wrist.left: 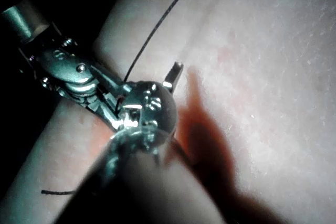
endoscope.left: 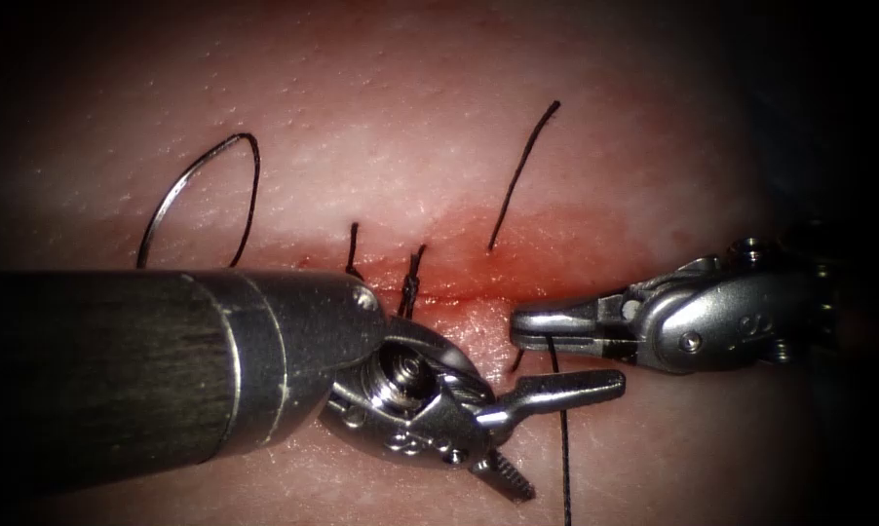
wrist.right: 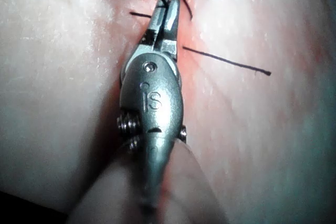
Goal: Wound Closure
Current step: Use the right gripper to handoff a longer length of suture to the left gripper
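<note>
The curved needle (endoscope.left: 181, 185) lies on the tissue (endoscope.left: 410, 146) at the far left, above the cut (endoscope.left: 478, 290); neither tool holds it, and its lower end is hidden behind the left shaft. Thread (endoscope.left: 252, 209) trails from its other end. My left tool (endoscope.left: 574, 436) hangs below the cut with its jaws wide open and empty. From the right, my right tool (endoscope.left: 529, 326) reaches the cut, shut on the thread (endoscope.left: 562, 438), which runs down from it. In the left wrist view the thread (wrist.left: 157, 30) leaves the right tool (wrist.left: 68, 72). The right tool (wrist.right: 167, 9) has thread (wrist.right: 226, 61) beside it.
Along the cut sit a dark knot (endoscope.left: 412, 282) and a short cut end of thread (endoscope.left: 352, 244). A free thread end (endoscope.left: 522, 170) rises from the tissue right of the knot. Red fluid (endoscope.left: 556, 253) stains the tissue around the cut.
</note>
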`<action>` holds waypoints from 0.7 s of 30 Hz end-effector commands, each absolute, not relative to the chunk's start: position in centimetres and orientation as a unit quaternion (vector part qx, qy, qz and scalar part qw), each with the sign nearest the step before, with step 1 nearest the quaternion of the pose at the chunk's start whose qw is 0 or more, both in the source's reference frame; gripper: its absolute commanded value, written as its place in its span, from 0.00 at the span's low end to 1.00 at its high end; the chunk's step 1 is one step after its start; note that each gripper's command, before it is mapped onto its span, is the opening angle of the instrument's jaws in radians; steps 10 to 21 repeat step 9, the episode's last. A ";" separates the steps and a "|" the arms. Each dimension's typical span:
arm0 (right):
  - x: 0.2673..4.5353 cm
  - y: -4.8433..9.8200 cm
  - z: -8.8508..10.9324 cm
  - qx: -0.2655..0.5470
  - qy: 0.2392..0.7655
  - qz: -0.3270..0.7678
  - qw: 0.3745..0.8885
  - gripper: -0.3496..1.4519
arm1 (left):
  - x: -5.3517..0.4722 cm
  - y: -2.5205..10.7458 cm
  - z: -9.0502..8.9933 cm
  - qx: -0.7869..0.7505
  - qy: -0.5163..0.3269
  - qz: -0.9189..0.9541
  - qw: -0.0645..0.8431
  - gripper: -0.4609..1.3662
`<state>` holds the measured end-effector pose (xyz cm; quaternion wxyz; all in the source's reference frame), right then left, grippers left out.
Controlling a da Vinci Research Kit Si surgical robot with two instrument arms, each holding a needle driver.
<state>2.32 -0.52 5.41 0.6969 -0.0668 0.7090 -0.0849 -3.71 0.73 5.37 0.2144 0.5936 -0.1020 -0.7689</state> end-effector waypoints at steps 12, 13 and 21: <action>2.32 -0.5 5.4 -0.066 0.709 -0.081 0.697 0.00 | -3.71 0.7 5.4 0.594 -0.102 -0.769 0.215 0.78; 2.32 -0.5 5.4 -0.066 0.709 -0.081 0.697 0.00 | -3.71 0.7 5.4 0.594 -0.102 -0.769 0.215 0.78; 2.32 -0.5 5.4 -0.066 0.709 -0.081 0.697 0.00 | -3.71 0.7 5.4 0.594 -0.102 -0.769 0.215 0.78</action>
